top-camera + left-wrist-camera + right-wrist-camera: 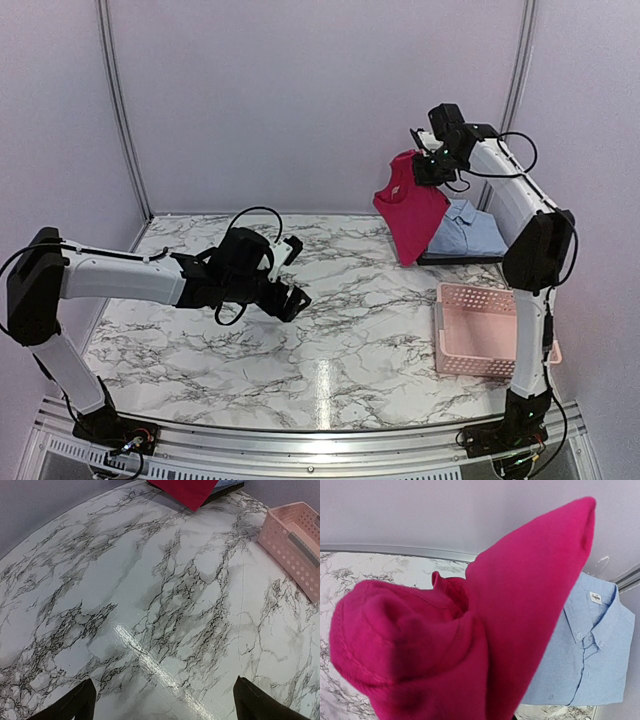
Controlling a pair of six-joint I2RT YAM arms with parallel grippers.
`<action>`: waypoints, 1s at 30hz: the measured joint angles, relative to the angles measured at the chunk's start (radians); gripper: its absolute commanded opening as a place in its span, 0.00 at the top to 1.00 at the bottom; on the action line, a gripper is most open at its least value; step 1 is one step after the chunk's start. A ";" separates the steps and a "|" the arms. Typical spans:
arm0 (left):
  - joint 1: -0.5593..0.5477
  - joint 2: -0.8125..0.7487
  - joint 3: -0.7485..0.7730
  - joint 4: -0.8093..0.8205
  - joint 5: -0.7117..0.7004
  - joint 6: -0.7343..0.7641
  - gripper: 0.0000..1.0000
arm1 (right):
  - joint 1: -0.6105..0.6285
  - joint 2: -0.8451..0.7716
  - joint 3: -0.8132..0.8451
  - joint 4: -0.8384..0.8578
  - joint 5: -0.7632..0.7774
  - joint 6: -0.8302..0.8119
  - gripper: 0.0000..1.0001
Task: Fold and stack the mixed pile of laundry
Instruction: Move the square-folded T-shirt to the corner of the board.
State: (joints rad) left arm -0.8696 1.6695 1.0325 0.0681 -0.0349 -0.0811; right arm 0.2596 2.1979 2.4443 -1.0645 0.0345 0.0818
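My right gripper (430,168) is raised at the back right and shut on the magenta-red garment (410,208), which hangs down from it with its lower corner near the table. In the right wrist view the garment (470,630) covers the frame's left and middle and hides the fingers. The light blue collared shirt (468,230) lies folded on the dark tray (455,259) behind it and also shows in the right wrist view (585,655). My left gripper (290,298) is open and empty above the marble table's middle (165,605); its fingertips (75,705) show at the frame's bottom.
The pink plastic lattice basket (480,330) stands at the right front and also shows in the left wrist view (295,540). The right arm's upright links rise beside it. Pale walls close the back and sides.
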 measured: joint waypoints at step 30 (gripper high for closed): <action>0.005 0.043 0.000 -0.023 0.002 0.018 0.01 | -0.311 -0.010 -0.013 0.006 -0.381 0.027 1.00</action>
State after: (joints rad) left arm -0.8642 1.7126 1.0325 0.0452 -0.0330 -0.0631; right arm -0.0513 2.1876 2.4317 -1.0580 -0.3462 0.1093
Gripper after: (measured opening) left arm 0.988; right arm 0.017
